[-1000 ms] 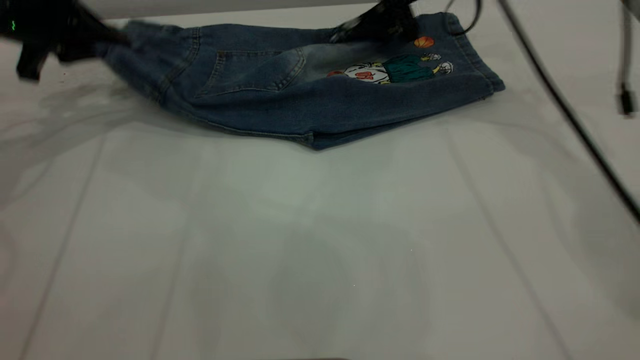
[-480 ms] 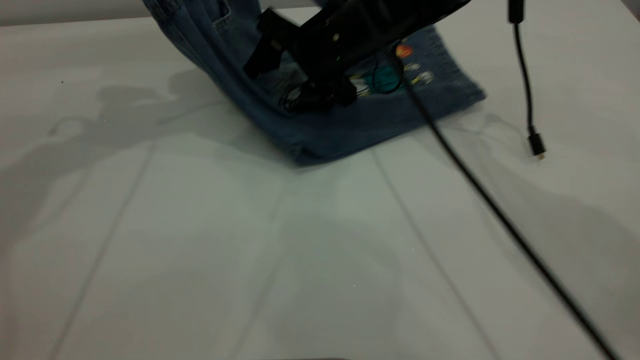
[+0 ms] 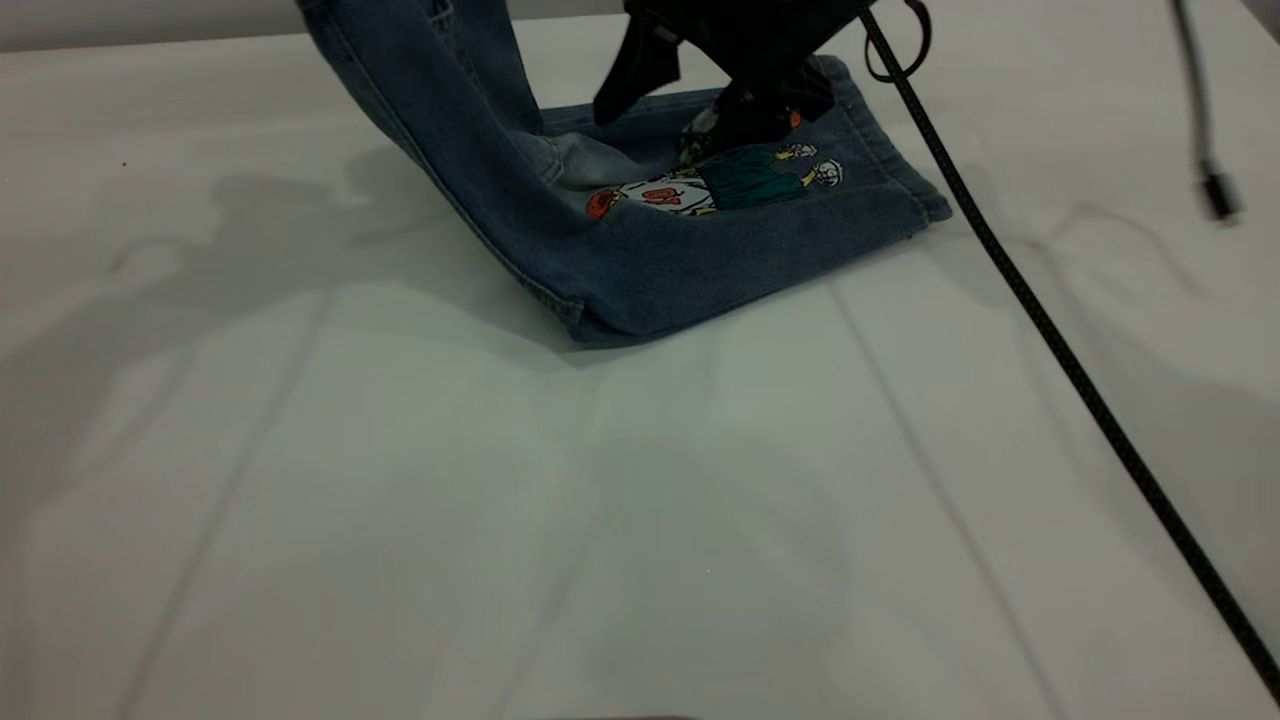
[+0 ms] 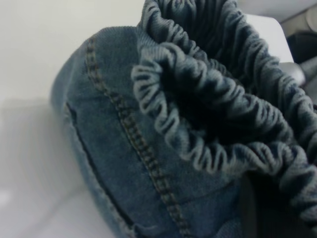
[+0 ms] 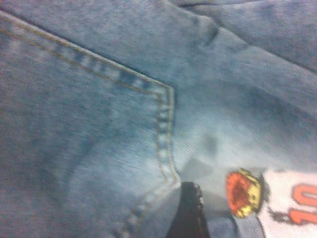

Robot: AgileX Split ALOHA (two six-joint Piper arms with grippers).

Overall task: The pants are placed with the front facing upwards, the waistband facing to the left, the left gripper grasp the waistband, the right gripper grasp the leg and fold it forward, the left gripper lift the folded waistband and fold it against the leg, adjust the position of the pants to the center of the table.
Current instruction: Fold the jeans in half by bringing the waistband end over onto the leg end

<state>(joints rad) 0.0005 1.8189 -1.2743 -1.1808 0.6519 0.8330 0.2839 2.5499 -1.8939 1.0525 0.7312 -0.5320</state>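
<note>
Right gripper [image 3: 652, 128], jaws spread and gripping nothing, hovers with its fingertips a little above the leg [image 3: 760, 235] just beyond the cartoon print [image 3: 715, 185], which it hid half a second ago before drawing back toward 12 o'clock. Left gripper is out of the exterior view, clamped on the ruffled waistband [image 4: 208, 114] that fills its wrist view. The pants [image 3: 640, 260] lie toward 12 o'clock on the table [image 3: 500, 520], their waistband end lifted steeply toward 11 o'clock.
</note>
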